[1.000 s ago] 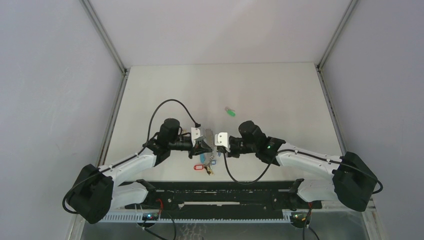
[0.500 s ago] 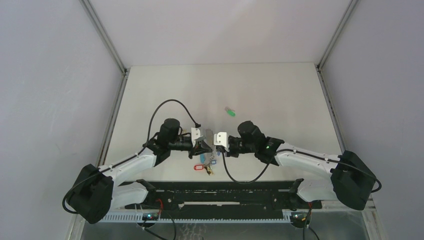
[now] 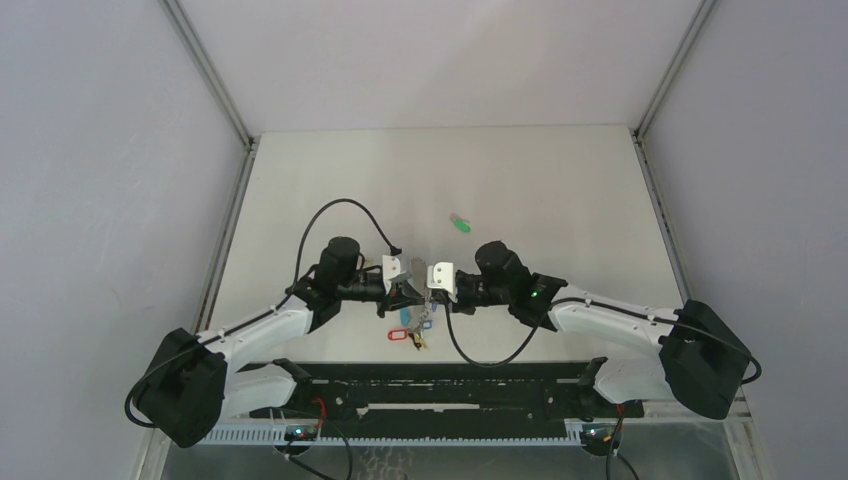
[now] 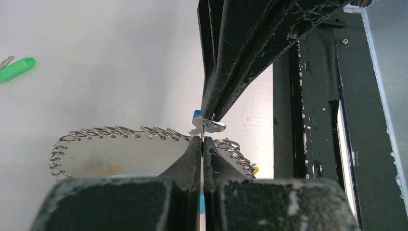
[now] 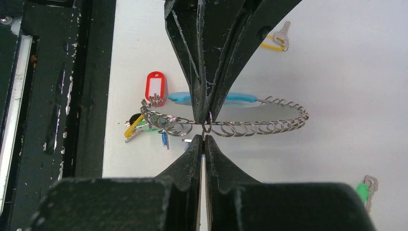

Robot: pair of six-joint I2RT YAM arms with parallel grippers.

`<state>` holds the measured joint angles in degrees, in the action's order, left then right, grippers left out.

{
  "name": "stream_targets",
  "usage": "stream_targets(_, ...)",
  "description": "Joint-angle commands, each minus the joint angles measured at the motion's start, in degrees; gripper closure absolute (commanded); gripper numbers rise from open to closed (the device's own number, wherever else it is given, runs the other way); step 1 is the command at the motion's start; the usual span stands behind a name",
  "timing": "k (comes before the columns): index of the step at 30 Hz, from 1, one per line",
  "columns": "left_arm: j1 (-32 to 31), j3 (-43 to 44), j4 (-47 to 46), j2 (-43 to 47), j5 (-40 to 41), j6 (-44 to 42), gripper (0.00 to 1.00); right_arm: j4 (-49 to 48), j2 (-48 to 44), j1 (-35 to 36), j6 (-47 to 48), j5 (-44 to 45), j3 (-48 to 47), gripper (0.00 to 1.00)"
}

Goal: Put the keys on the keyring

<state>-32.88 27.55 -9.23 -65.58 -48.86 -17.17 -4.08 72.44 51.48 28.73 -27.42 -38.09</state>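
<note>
Your left hand (image 4: pixel 202 144) clamped on the keyring (image 5: pixel 260 127), right hand (image 5: pixel 205 142) pinching the small loop on its wire, tip to tip.

L gripper (image 4: pixel 202 142), R gripper (image 5: pixel 204 139) tip-to-tip at keyring (image 5: pixel 262 126); open table (image 3: pixel 450 165) past green key (image 3: pixel 461 226)

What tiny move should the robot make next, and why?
Probably the right gripper should ease the small loop farther onto the keyring wire: both it and the left gripper are shut tip to tip there, and the green key lies loose.
</note>
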Motion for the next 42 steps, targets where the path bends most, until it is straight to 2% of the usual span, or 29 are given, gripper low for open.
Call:
stream_targets(1,-0.43,2.63,-1.66,1.07,-1.94,-0.89,1.0,-2.91,0.08,-0.02,-1.08,-0.96,-2.17,1.0)
stream_targets(42,-0.43,2.51,-1.66,1.2,-2.18,-1.21,1.0,-4.19,0.77,-0.77,-4.71,-0.4,-1.55,1.0)
